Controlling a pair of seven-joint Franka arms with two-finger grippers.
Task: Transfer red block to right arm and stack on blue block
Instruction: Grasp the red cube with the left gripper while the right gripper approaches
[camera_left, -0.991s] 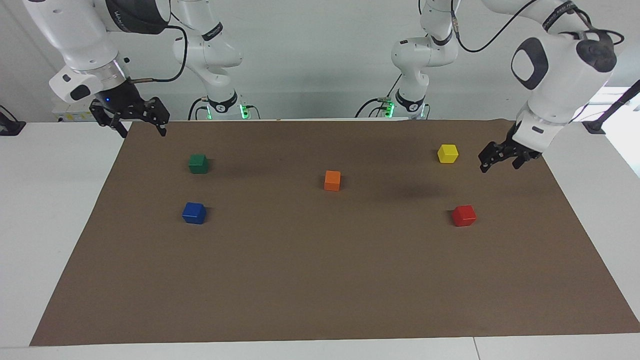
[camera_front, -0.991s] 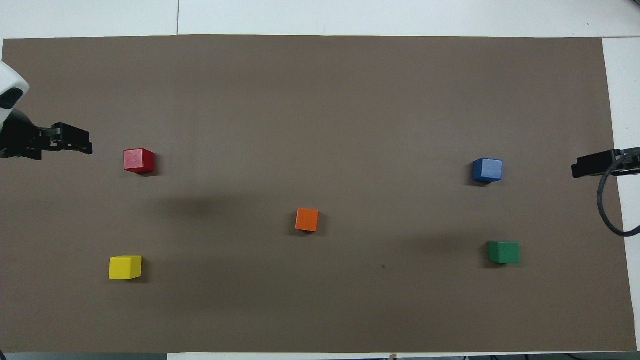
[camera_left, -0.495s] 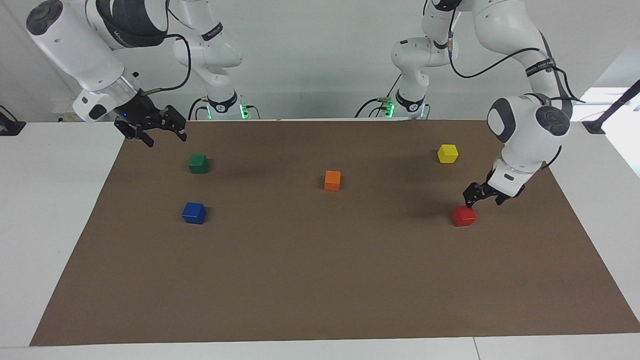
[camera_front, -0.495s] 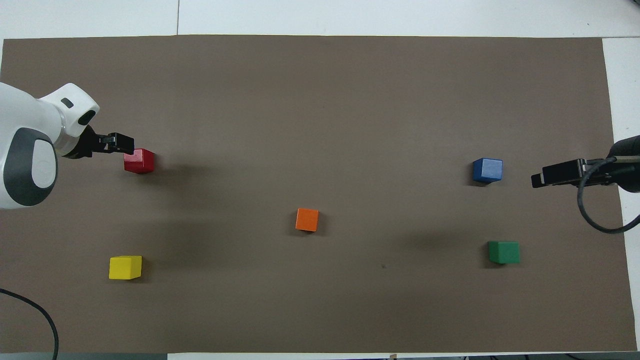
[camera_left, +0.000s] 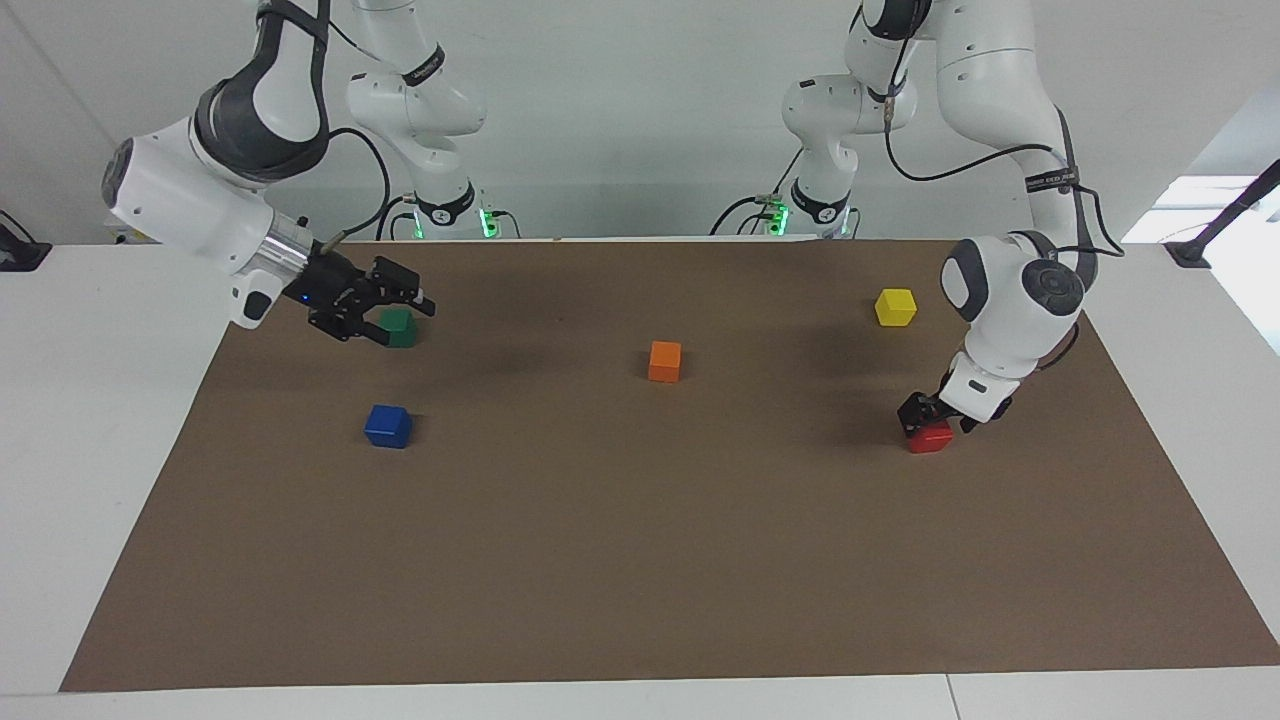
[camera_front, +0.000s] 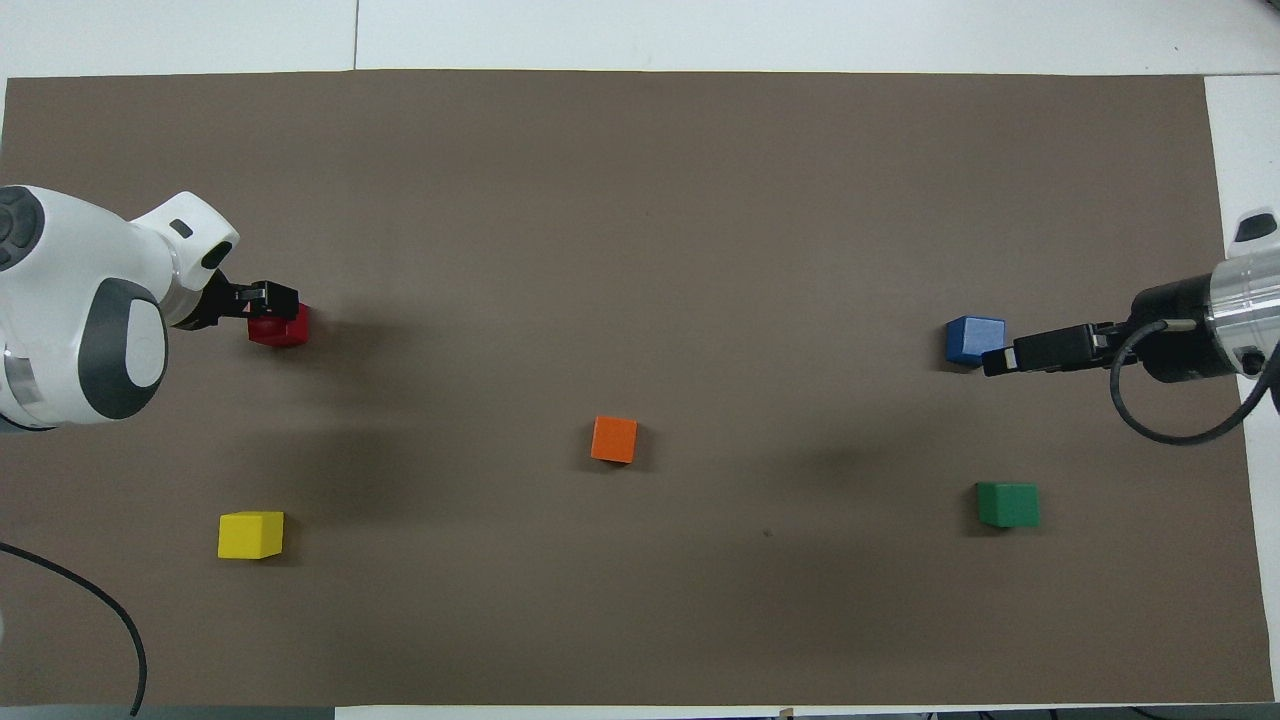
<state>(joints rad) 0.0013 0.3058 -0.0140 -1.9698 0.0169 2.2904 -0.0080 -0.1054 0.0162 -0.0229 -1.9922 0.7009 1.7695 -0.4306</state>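
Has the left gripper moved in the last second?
Yes. The left gripper has come down from above to the red block, which sits where it was on the brown mat.

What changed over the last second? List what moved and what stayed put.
The left gripper came down from above onto the red block, fingers either side of it; a closed grasp isn't clear. The right gripper swung inward from the mat's edge, hanging open in the air. All five blocks, including the blue block, stayed put.
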